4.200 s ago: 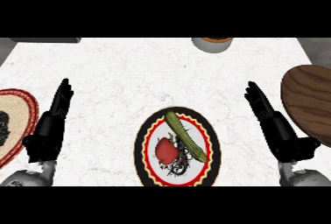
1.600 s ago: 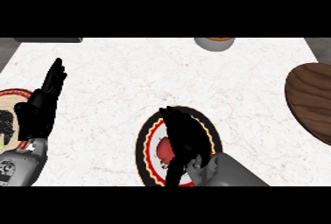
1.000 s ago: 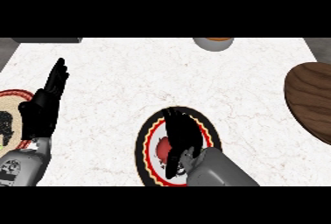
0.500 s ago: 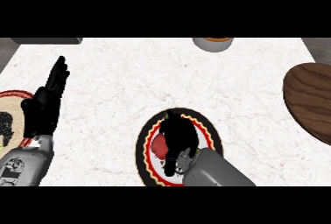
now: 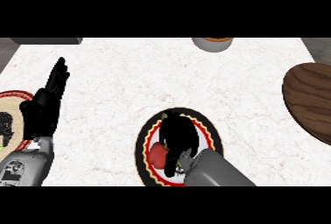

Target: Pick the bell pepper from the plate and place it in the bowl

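Although the fingers [image 5: 173, 126] of the right hand [image 5: 181, 139] show only as one dark mass pointing away from the robot over the middle of the plate [image 5: 140, 151], I cannot tell whether they are spread, pressed together or pinching anything. The red bell pepper [image 5: 157, 154] lies on that plate, showing at the hand's left edge and touching it, low in the plate's left half. A small green tip [image 5: 165, 116] pokes out at the top left of the hand. The right forearm [image 5: 216, 170] comes in from the lower edge and covers the plate's near right rim. The plate sits on the white marbled counter [image 5: 161, 74], near its front. Well apart at the right edge lies the dark wooden board [image 5: 313, 98], partly cut off. At the far edge stands a small grey container [image 5: 213, 43]. On the left the left hand [image 5: 44, 109] rests open, its fingers [image 5: 58, 74] straight and together, pointing up, just beside a second plate [image 5: 14, 97] cut by the left edge.
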